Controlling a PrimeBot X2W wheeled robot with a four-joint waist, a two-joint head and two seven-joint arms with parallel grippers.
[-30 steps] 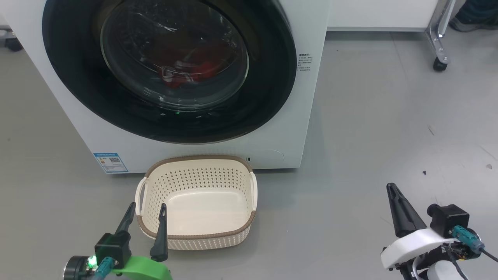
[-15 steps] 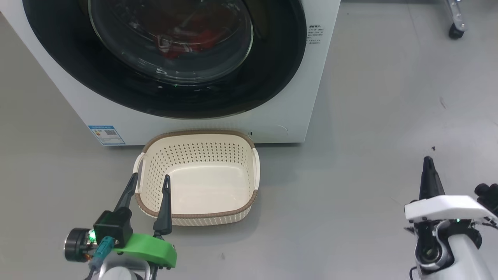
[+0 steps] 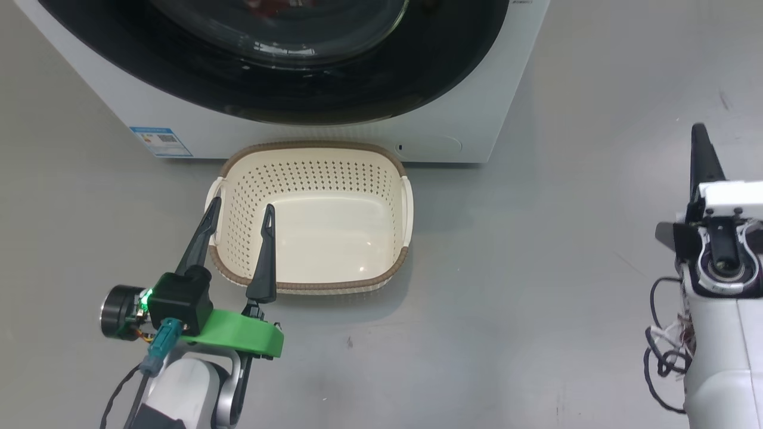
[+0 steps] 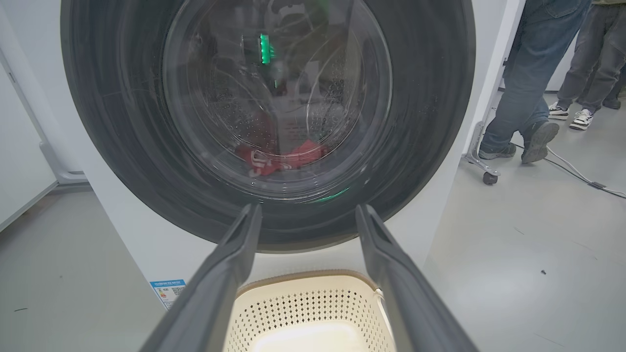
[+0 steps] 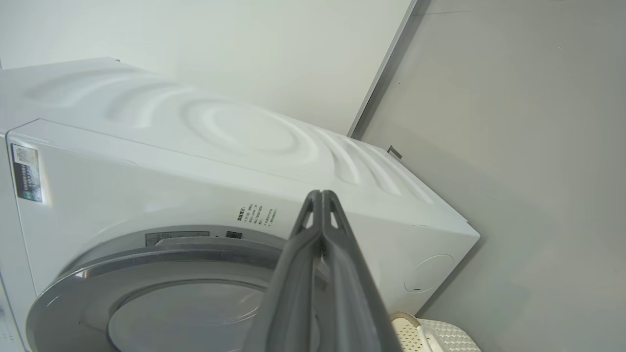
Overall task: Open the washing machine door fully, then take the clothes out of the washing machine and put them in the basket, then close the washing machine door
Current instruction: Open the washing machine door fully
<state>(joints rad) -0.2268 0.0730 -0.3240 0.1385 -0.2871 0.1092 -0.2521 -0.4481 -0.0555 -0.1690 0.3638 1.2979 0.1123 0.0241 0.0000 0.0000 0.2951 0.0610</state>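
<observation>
The white washing machine [image 3: 453, 128] fills the top of the head view, its glossy black door [image 3: 179, 83] slightly ajar. Red clothes [image 4: 281, 157] lie in the drum behind the door's glass bowl [image 4: 279, 93]. The cream basket [image 3: 310, 217] stands on the floor right before the machine, with nothing in it. My left gripper [image 3: 237, 207] hovers open over the basket's left rim, holding nothing. My right gripper [image 3: 698, 128] is off to the right, well clear of the machine, its fingers pressed together and shut on nothing [image 5: 320, 195].
Grey floor spreads around the machine. Two people's legs and shoes [image 4: 533, 88] stand to the machine's right, beside a wheeled metal stand [image 4: 481, 164] and a cable on the floor [image 4: 582, 178]. A blue label [image 3: 161, 141] marks the machine's lower left front.
The head camera has tilted down, so the machine and basket sit higher in the picture. My right gripper has turned to point straight up the view. The left gripper stays open over the basket.
</observation>
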